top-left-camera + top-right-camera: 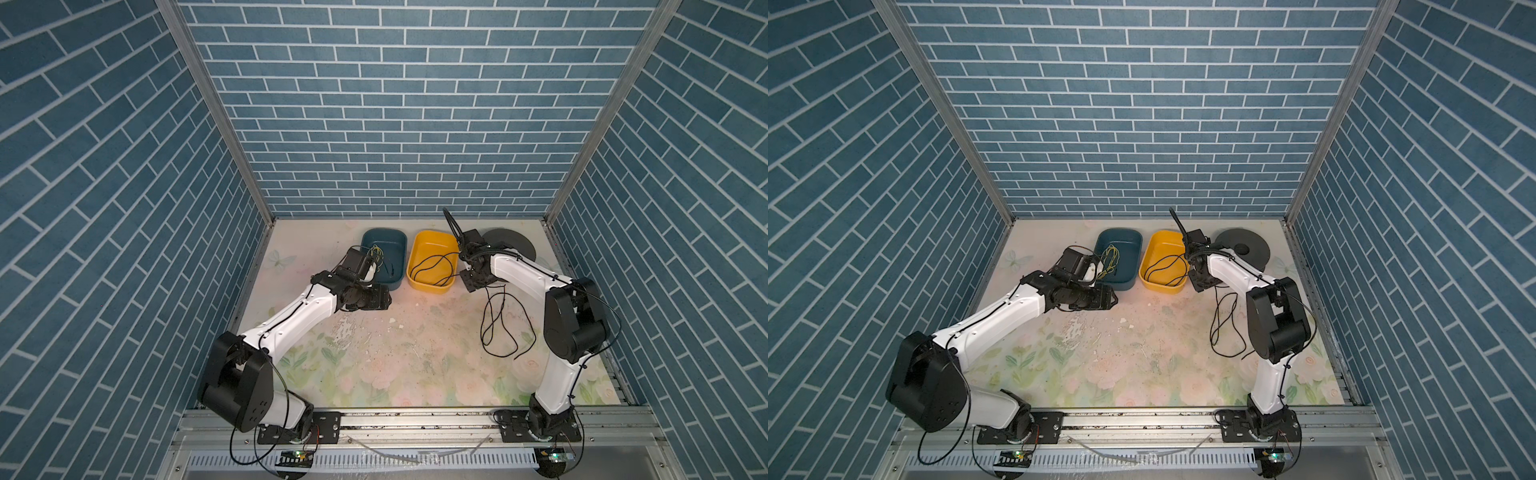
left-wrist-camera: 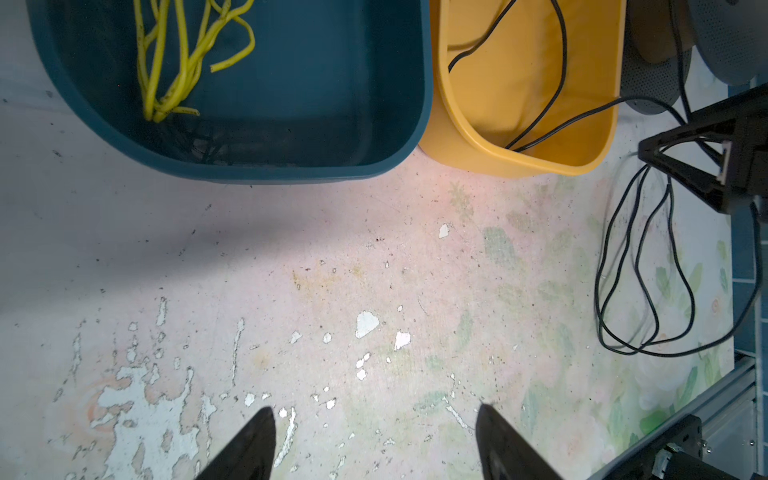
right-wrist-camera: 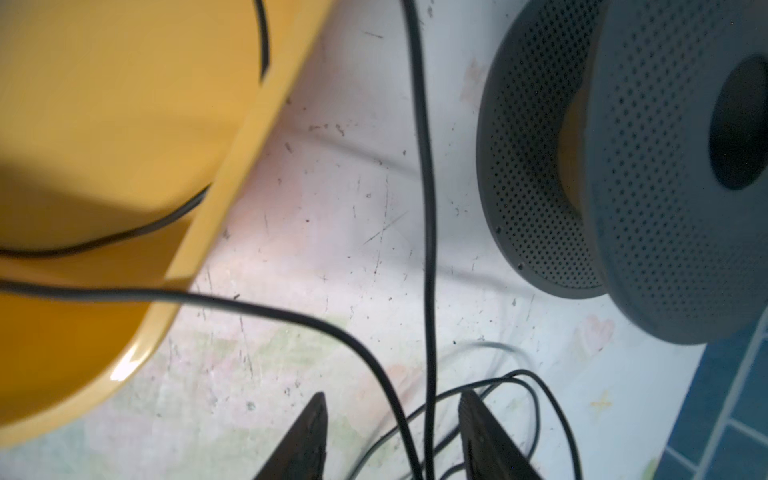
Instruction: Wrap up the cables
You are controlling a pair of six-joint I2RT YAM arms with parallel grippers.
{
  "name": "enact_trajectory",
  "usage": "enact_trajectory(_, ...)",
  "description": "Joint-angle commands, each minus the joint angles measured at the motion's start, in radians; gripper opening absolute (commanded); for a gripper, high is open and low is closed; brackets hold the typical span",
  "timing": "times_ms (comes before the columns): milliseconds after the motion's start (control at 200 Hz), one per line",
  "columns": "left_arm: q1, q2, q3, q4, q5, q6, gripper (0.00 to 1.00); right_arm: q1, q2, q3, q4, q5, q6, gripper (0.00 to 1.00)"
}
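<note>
- The cables (image 3: 427, 208) trail from the yellow bin (image 3: 232, 174) onto the worktop (image 2: 332, 249), with strands passing between the right pincer's (image 3: 392, 397) narrowed but parted jaws.
- It is likely gathering strands to wind them onto the spool (image 3: 665, 208).
- The left pincer (image 2: 375, 410) hangs wide and empty, well apart from the cables.

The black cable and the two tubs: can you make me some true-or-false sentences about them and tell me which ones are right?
1. Part of the black cable lies inside the yellow tub. True.
2. The yellow strands are in the yellow tub too. False: they lie in the blue tub.
3. The left gripper is holding the black cable. False: its jaws are open over the bare table, with nothing between them.
4. Strands of the black cable pass between the fingers of the right gripper. True.
</note>
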Motion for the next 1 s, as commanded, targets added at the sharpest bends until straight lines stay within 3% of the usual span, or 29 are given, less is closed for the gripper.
enact_trajectory(0, -0.004, -0.021, -0.015, -0.020, -0.005, -0.006, 0.77, -0.004, -0.001, -0.010, 0.024, 0.052, 0.001, 0.25)
enact_trajectory(70, -0.004, -0.025, -0.013, -0.022, -0.007, -0.007, 0.77, -0.004, -0.032, -0.013, 0.039, 0.083, 0.010, 0.08)
enact_trajectory(130, -0.005, -0.027, -0.011, -0.026, -0.009, -0.005, 0.77, -0.002, -0.075, -0.018, 0.056, 0.107, 0.009, 0.03)
enact_trajectory(405, 0.012, -0.078, 0.001, -0.023, 0.036, -0.017, 0.77, 0.073, -0.331, -0.030, 0.110, 0.127, -0.055, 0.00)
enact_trajectory(765, 0.064, -0.212, 0.076, -0.138, -0.020, 0.009, 0.77, 0.199, -0.575, -0.063, 0.209, -0.190, -0.127, 0.00)
enact_trajectory(995, 0.101, -0.261, 0.129, -0.228, -0.091, 0.035, 0.78, 0.301, -0.608, -0.059, 0.274, -0.381, -0.147, 0.00)
